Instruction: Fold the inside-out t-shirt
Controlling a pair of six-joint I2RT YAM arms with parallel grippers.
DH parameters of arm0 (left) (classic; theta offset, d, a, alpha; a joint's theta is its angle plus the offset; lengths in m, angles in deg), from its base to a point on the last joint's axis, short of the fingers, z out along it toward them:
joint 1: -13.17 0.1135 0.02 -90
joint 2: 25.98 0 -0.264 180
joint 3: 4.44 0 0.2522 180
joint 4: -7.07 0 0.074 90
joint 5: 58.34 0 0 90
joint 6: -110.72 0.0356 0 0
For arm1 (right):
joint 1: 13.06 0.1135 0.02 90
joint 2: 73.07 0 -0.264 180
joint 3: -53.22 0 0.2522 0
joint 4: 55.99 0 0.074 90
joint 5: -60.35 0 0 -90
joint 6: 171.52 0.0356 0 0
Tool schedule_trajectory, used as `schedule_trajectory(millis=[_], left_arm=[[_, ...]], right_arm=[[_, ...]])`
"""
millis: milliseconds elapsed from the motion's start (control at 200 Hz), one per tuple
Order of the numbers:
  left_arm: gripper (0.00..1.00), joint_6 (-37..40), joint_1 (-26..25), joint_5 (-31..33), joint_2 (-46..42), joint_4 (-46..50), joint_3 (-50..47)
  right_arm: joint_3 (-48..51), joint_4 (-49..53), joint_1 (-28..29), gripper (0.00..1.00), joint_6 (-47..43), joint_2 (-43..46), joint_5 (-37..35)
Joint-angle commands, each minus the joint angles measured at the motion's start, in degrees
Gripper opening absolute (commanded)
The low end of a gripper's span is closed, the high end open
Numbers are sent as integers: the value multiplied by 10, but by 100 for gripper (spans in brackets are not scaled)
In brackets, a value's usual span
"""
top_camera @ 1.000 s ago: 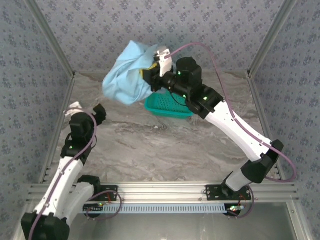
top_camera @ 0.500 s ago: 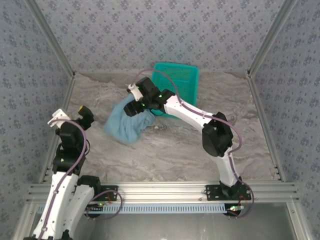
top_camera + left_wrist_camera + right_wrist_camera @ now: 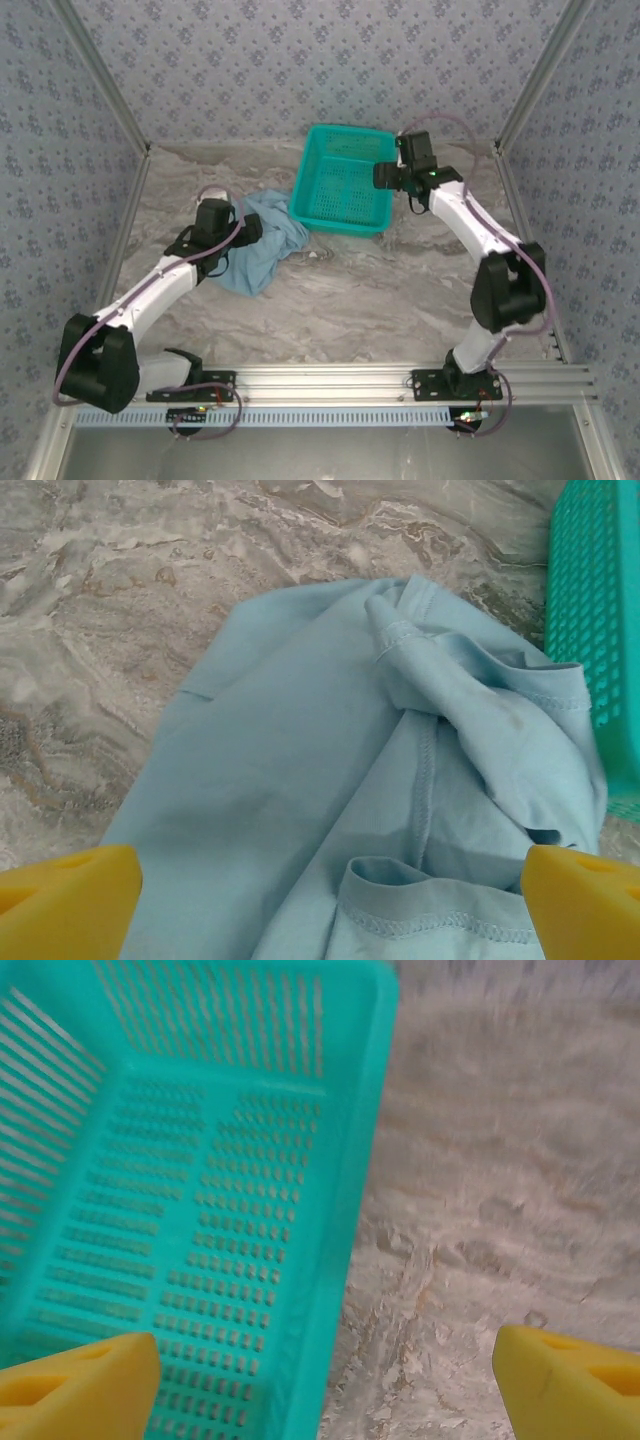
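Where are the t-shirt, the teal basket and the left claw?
t-shirt (image 3: 290, 770), left wrist view, on its body panel.
teal basket (image 3: 342, 185), top external view, on its bare floor.
left claw (image 3: 325, 905), left wrist view, midway between its fingertips.

Arms: left arm (image 3: 160, 290) and right arm (image 3: 465, 215) alike. White tubular links, bulky black joint housings. Thin purple cable (image 3: 447, 120) loops along each. Small green light (image 3: 431, 172) on right wrist. On left gripper (image 3: 330, 880) and right gripper (image 3: 325, 1360), blocky yellow fingers (image 3: 65, 895).

T-shirt (image 3: 265, 250) on the table (image 3: 380, 295), just left of basket (image 3: 338, 218)
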Motion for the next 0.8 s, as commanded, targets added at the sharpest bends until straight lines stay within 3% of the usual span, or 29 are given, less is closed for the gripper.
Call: schedule_trajectory(millis=[0,85,195,435,560,675,794], left_arm=[[98,13,-2,14,-13,-20,1],[98,16,-2,12,-18,-15,4],[98,22,-2,17,-27,-12,-1],[98,26,-2,25,-29,-19,-8],[98,26,-2,24,-23,-23,-8],[98,26,-2,17,-12,-28,-7],[98,25,-2,14,-3,-26,-3]], right_arm=[[-49,33,7,87,33,-92,-6],[-91,54,2,78,34,-146,-6],[-111,77,-19,59,11,-171,-44],[-131,113,-151,38,-41,-177,-82],[-172,143,-207,37,-62,-194,-113],[-212,149,-241,43,-79,-199,-152],[-230,145,-239,60,-88,-178,-205]])
